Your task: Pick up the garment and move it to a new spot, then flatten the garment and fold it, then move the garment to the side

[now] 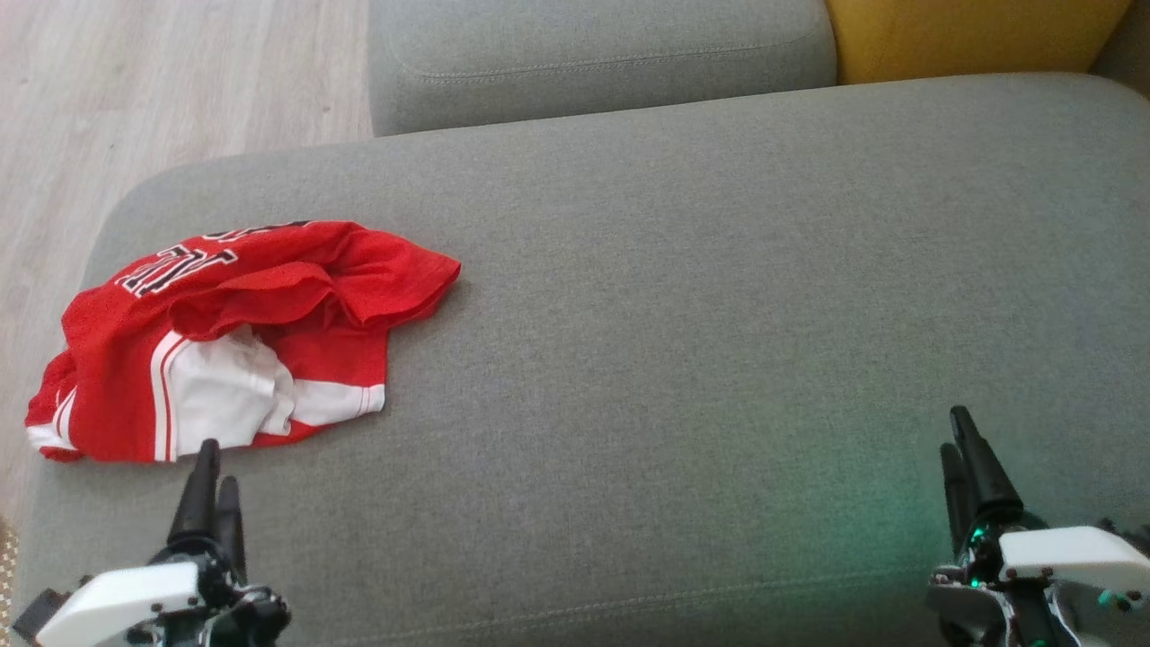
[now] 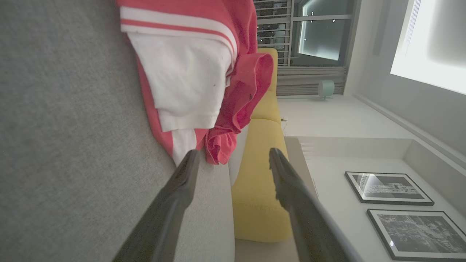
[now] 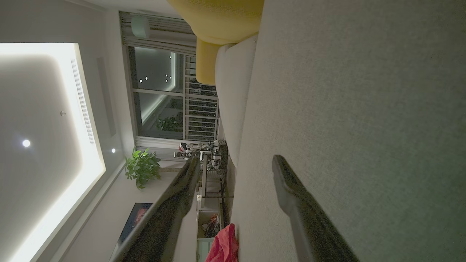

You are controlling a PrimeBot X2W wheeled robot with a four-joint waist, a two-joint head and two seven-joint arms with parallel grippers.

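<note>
A crumpled red garment (image 1: 243,332) with white panels and black-and-white lettering lies on the left part of the grey sofa cushion (image 1: 683,314). My left gripper (image 1: 214,467) stands open just in front of its near edge, fingertips close to the cloth, holding nothing. The left wrist view has the garment (image 2: 193,72) just beyond the spread fingers (image 2: 182,189). At the lower right, far from the cloth, my right gripper (image 1: 957,431) is open and empty. In the right wrist view its fingers (image 3: 291,196) hover over bare cushion, and a bit of the garment (image 3: 224,247) peeks in at the bottom.
Wooden floor (image 1: 135,99) runs along the cushion's left edge, close to the garment. A grey back cushion (image 1: 593,54) and a yellow cushion (image 1: 970,36) stand at the far side. The cushion's middle and right are bare grey fabric.
</note>
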